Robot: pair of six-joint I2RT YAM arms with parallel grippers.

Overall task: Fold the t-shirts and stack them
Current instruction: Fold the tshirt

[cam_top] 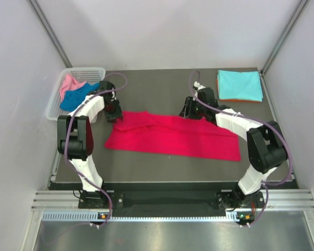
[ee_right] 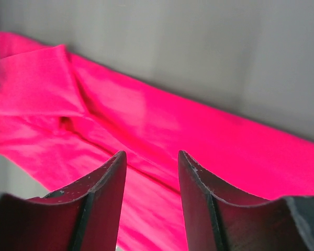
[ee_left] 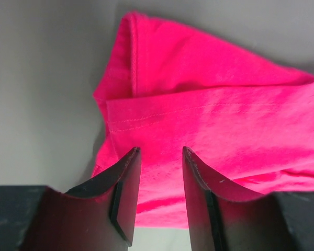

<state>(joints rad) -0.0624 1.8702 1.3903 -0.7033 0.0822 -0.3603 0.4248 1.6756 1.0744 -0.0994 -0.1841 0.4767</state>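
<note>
The crimson red t-shirt (cam_top: 172,135) lies folded lengthwise in a long strip across the middle of the table. My left gripper (cam_top: 116,118) is open just over its far left corner, with red cloth (ee_left: 209,125) below the fingers. My right gripper (cam_top: 188,112) is open over its far edge near the middle, with red cloth (ee_right: 162,130) beneath. The light turquoise t-shirt (cam_top: 239,84) lies folded on the orange one (cam_top: 226,98) at the far right. The royal blue (cam_top: 76,97) and pink (cam_top: 69,83) t-shirts lie crumpled in the basket.
The white lattice basket (cam_top: 57,99) stands at the far left edge of the dark table (cam_top: 157,89). White walls enclose the table on three sides. Both arm bases sit at the near edge.
</note>
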